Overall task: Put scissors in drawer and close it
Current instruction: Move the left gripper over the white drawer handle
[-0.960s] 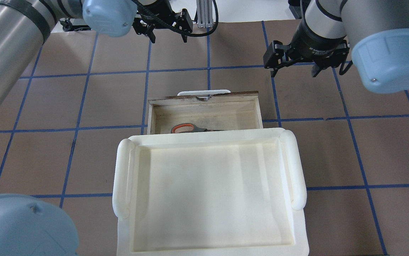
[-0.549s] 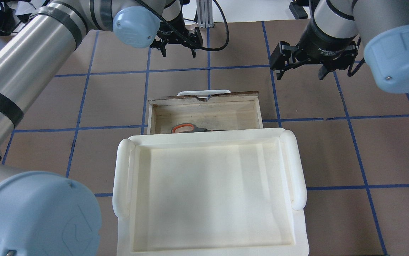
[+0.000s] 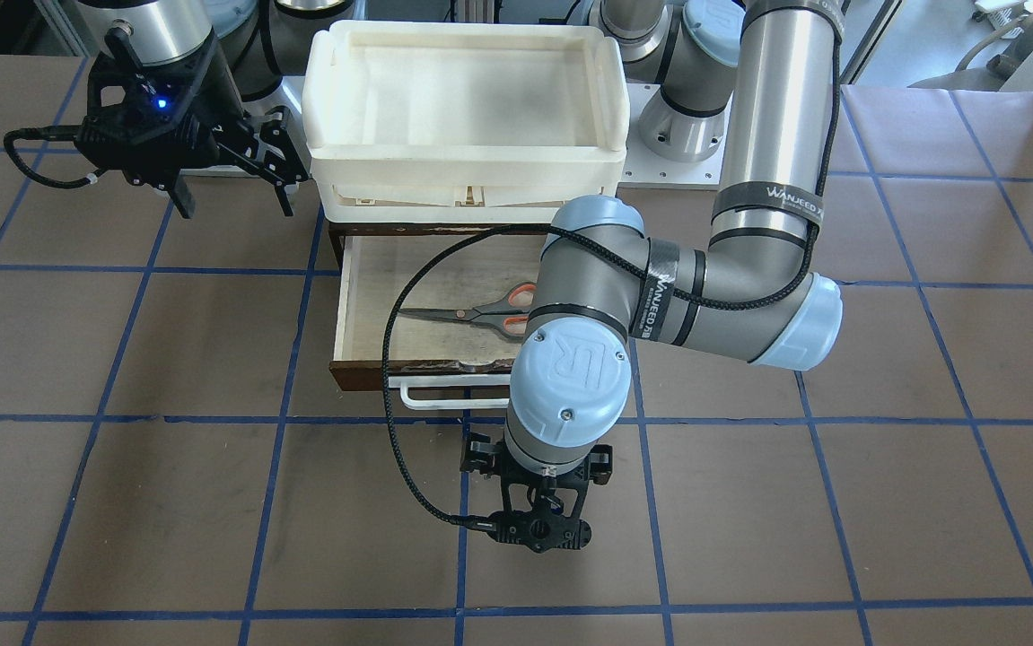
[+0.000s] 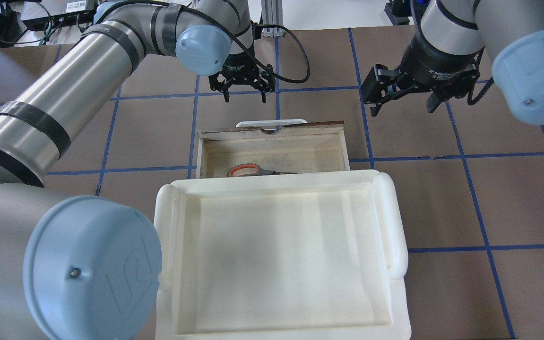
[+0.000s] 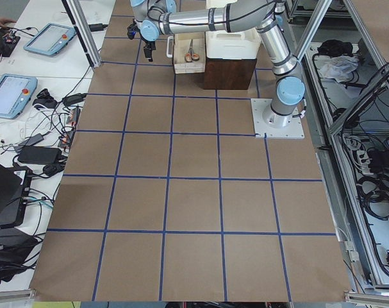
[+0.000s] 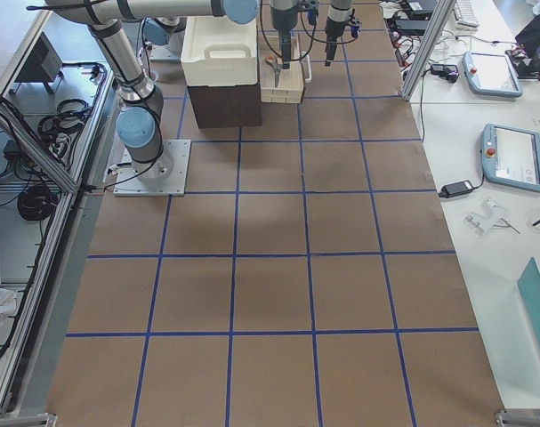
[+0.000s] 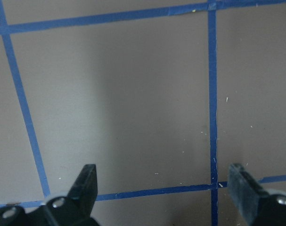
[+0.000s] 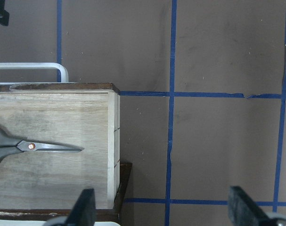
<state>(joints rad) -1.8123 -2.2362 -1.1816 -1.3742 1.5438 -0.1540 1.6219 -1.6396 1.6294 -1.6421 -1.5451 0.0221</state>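
The drawer point(image 4: 272, 126) stands pulled out from under a white tray, with its pale inside showing. The scissors point(image 4: 253, 171) lie flat inside it; their orange-looped handles show here, and the blades point(image 8: 53, 147) show in the right wrist view. The drawer's white bar handle point(image 3: 444, 399) faces away from the robot. My left gripper point(image 4: 244, 97) hangs open over bare table just beyond that handle, holding nothing point(image 7: 162, 179). My right gripper point(image 4: 401, 109) is open and empty, past the drawer's right front corner point(image 8: 113, 89).
A large white tray point(image 4: 163, 226) sits on the dark cabinet point(image 5: 229, 70) above the drawer. The left wrist's black cable point(image 3: 399, 296) loops over the open drawer. Blue tape lines grid the brown table. An aluminium post point(image 4: 272, 19) stands at the far edge.
My left arm has come down, lowering its open gripper just beyond the drawer handle. The right gripper has drifted slightly nearer and to the right. Scissors and drawer are unmoved.
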